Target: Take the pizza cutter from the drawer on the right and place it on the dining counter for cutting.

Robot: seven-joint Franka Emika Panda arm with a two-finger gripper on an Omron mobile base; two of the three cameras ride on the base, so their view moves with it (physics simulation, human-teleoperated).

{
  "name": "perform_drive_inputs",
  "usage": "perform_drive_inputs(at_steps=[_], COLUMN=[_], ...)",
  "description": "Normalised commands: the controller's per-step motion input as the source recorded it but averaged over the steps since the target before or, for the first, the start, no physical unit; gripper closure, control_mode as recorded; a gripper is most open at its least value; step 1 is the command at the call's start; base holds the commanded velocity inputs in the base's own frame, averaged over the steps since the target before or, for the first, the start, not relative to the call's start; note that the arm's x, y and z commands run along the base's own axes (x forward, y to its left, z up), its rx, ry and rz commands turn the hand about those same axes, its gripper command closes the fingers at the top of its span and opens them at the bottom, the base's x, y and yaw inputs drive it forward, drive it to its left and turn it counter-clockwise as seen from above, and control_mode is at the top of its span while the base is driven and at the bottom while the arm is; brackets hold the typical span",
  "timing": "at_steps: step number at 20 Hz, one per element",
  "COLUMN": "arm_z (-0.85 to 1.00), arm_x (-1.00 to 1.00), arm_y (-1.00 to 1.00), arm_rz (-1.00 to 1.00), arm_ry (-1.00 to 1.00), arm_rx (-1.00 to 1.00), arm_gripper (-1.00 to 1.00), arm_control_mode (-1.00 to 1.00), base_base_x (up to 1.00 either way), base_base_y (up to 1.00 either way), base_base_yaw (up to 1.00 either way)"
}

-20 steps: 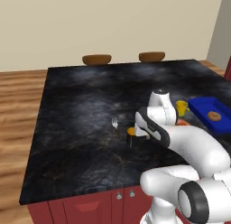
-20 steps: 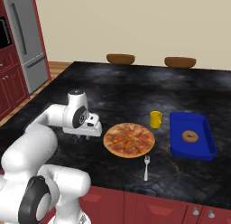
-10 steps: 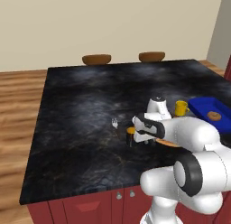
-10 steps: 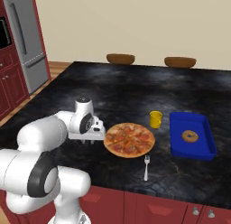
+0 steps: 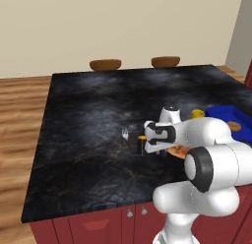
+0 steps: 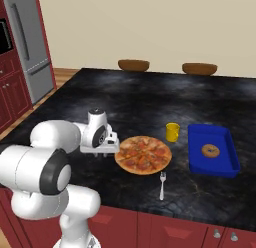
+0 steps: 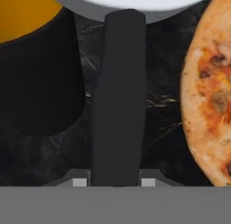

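My gripper [image 7: 110,182] is shut on the dark handle of the pizza cutter [image 7: 119,105], whose silver wheel [image 7: 131,4] fills the top of the hand view. The hand hangs low over the dining counter [image 5: 88,105], just left of the pizza [image 6: 143,154]. In the right base view the gripper [image 6: 102,151] sits beside the pizza's rim, and the cutter itself is hidden by the hand. In the left base view the gripper [image 5: 147,150] is right by a dark cup with orange contents [image 5: 141,141]. The drawer is out of view.
Beyond the pizza stand a yellow cup [image 6: 172,132] and a blue tray [image 6: 195,157] holding a donut [image 6: 210,151]. A fork [image 6: 162,184] lies near the front edge. A small silver object [image 5: 125,135] sits left of the dark cup. Two brown stools [image 6: 134,65] line the far side.
The arm has folded in, and the hand has carried the cutter toward the pizza and slightly lower. The dark cup has shifted slightly; the other things on the counter have stayed put.
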Motion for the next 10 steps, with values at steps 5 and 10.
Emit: perform_drive_inputs(at_steps=[5,10], arm_z=[0.00,0.00], arm_x=[0.00,0.00], arm_y=[0.00,0.00], arm_rz=[0.00,0.00], arm_ry=[0.00,0.00], arm_rx=[0.00,0.00], arm_gripper=[1.00,-1.00], arm_control_mode=[-1.00,-1.00], base_base_x=[0.00,0.00], base_base_y=[0.00,0.00], base_base_yaw=[0.00,0.00])
